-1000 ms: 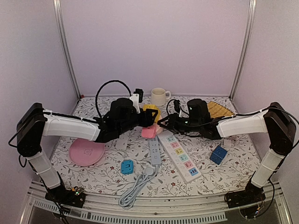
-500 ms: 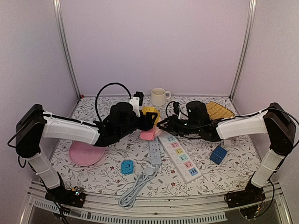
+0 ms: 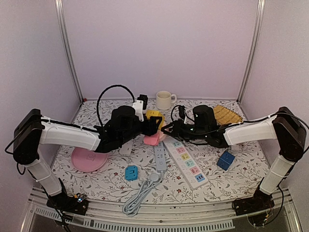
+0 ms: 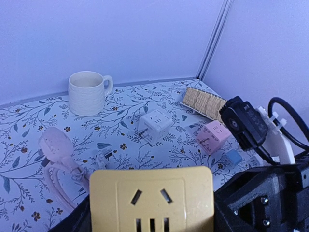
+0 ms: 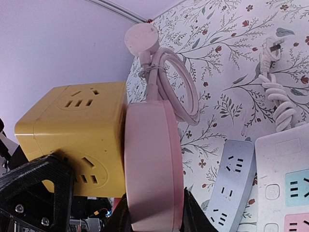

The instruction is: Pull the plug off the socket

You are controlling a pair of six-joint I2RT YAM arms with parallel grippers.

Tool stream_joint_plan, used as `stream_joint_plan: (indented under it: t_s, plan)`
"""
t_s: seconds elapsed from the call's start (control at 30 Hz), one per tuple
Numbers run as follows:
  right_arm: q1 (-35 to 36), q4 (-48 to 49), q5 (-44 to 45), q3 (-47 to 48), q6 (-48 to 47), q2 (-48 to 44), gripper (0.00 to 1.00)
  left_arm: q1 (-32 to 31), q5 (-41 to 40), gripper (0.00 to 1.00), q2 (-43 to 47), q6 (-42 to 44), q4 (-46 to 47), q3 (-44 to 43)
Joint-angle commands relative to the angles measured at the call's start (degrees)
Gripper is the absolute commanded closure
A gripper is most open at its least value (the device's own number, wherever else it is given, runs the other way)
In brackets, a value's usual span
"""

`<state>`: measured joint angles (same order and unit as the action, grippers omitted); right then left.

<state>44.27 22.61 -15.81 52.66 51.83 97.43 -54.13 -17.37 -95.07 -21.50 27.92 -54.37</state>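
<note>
From above, my two arms meet over the middle of the worktop (image 3: 111, 186). My left pincer (image 3: 152, 125) is closed on the yellow socket cube (image 3: 155, 115), holding it up off the surface. My right pincer (image 3: 165, 130) comes in from the other side and is clamped on the pink plug (image 3: 153, 138), which sits just under and against the cube. Around them are a mug (image 3: 164, 100) at the back, a pink plate (image 3: 90, 158) to the left, a white power strip (image 3: 188, 164) lying in front and a blue cube (image 3: 225, 160) to the right.

My left wrist camera has the yellow cube filling the bottom of the frame, its socket face towards the lens and one of my black fingers (image 4: 260, 203) on each side of it. Beyond it on the worktop are the mug, a white cube adapter (image 4: 154, 125), a pink cube adapter (image 4: 212, 136), a woven mat (image 4: 205, 102) and a pink cable (image 4: 58, 164).

My right wrist camera shows the pink plug as a flat disc squeezed between my fingers (image 5: 193, 220). Its face is flush against the side of the yellow cube, and I see no gap between them. My left pincer grips the cube at its lower left.
</note>
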Motion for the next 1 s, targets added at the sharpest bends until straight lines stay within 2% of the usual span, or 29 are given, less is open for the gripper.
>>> stream_joint_plan:
  t_s: [0.0,0.4,0.53,0.7,0.8,0.87,0.97]
  plan:
    - [-3.39,-6.44,12.27,-2.15,2.42,1.35,0.98,-4.41,4.28,0.67,5.43,3.72,8.80,-1.52]
    - [-4.75,-6.44,11.71,-2.53,2.32,1.38,0.98,-6.35,0.73,0.67,4.83,6.88,6.40,-2.41]
    - [-5.36,-6.44,11.51,-2.84,2.37,1.30,0.98,-5.88,1.23,0.67,5.62,5.30,6.08,-1.88]
    - [-5.64,-6.52,12.15,-3.45,2.18,0.65,0.98,-0.81,11.90,0.66,7.11,-3.58,9.18,0.87]
    - [-5.68,-6.53,12.40,-3.76,2.09,0.57,0.98,1.01,16.52,0.66,6.92,-6.07,9.65,0.63]
    - [-5.77,-6.48,12.47,-3.76,1.97,0.72,0.98,0.44,15.90,0.67,6.62,-4.36,8.13,-0.68]
    - [-5.77,-6.44,12.47,-3.63,1.96,1.06,0.98,-3.03,9.83,0.67,5.82,0.62,4.43,-3.43]
